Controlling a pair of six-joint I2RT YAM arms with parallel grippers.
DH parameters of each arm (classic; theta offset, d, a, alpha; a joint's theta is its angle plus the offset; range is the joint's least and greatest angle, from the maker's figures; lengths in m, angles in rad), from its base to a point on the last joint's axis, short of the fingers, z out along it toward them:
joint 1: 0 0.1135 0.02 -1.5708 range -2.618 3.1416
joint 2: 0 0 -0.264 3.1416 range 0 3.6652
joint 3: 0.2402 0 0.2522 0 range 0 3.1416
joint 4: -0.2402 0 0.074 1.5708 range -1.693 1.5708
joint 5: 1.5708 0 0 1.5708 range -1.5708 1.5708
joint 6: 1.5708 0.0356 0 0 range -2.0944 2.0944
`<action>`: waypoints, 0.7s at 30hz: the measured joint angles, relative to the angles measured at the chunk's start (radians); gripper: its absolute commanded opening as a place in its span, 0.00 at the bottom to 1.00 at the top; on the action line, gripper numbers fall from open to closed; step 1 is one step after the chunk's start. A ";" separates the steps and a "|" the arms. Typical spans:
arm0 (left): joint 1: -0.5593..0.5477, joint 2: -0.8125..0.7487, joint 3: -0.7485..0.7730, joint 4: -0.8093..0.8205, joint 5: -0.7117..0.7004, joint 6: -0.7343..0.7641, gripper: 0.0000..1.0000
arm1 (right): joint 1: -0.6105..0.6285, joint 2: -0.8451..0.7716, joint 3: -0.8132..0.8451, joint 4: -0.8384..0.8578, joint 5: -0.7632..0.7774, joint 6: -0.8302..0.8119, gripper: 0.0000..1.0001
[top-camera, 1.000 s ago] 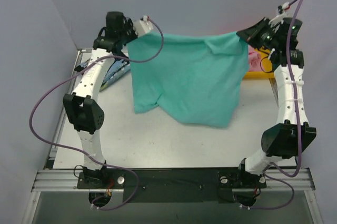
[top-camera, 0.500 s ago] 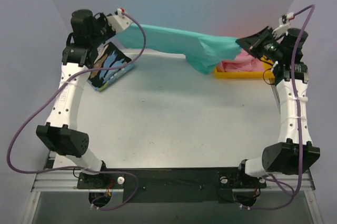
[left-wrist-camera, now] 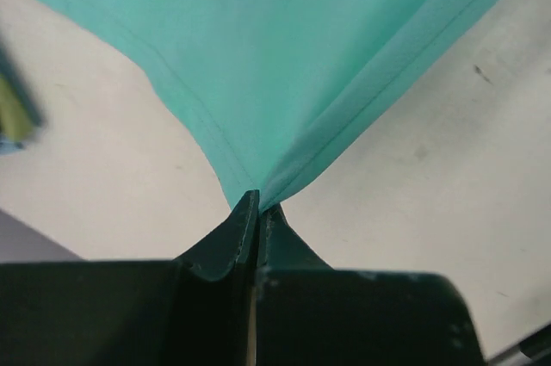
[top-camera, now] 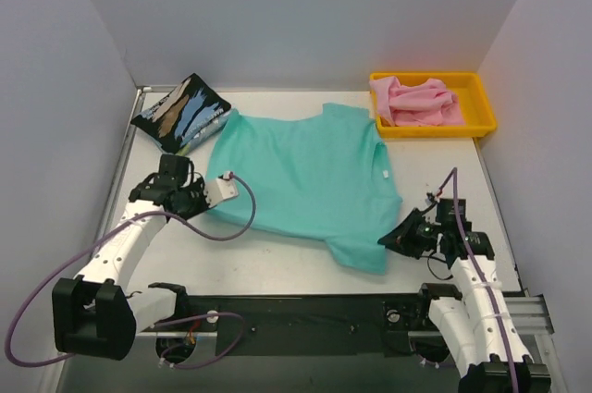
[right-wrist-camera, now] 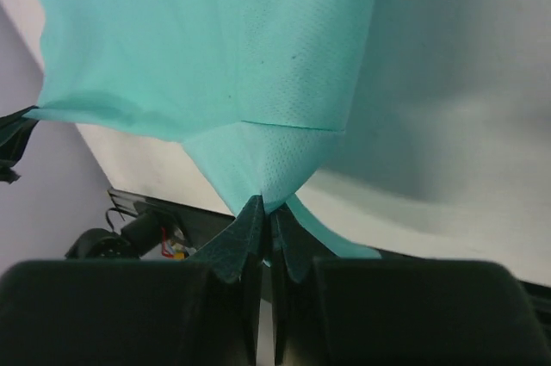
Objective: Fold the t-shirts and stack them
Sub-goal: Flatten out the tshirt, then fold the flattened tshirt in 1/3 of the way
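Behind-left, folded tee (top-camera: 180,114); centre, spread tee (top-camera: 301,180); behind-right, bunched tee (top-camera: 416,102) in tray (top-camera: 435,130).

The right claw (right-wrist-camera: 263,207), at bottom centre, is pinched tight on a corner of the teal-green t-shirt (right-wrist-camera: 207,47), which fans across the upper left; pale tabletop (right-wrist-camera: 456,99) fills the right

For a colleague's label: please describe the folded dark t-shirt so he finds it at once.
Start at the table's far left corner. The folded t-shirt lies there, black with blue, tan and white streaks; the teal t-shirt beside it is plain and spread flat, the pink t-shirt sits in the yellow tray.
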 measured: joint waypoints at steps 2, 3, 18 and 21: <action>0.000 -0.011 -0.068 -0.027 -0.002 0.005 0.00 | 0.014 -0.047 -0.114 -0.033 0.022 0.027 0.00; 0.000 -0.017 -0.095 -0.043 -0.002 0.008 0.00 | 0.018 -0.061 -0.150 -0.043 0.032 0.038 0.00; -0.002 -0.062 -0.159 -0.134 -0.006 0.006 0.00 | 0.029 -0.060 -0.237 -0.082 0.085 0.069 0.00; -0.002 -0.065 -0.159 -0.136 -0.008 -0.010 0.00 | 0.029 -0.019 -0.196 -0.078 0.083 0.042 0.00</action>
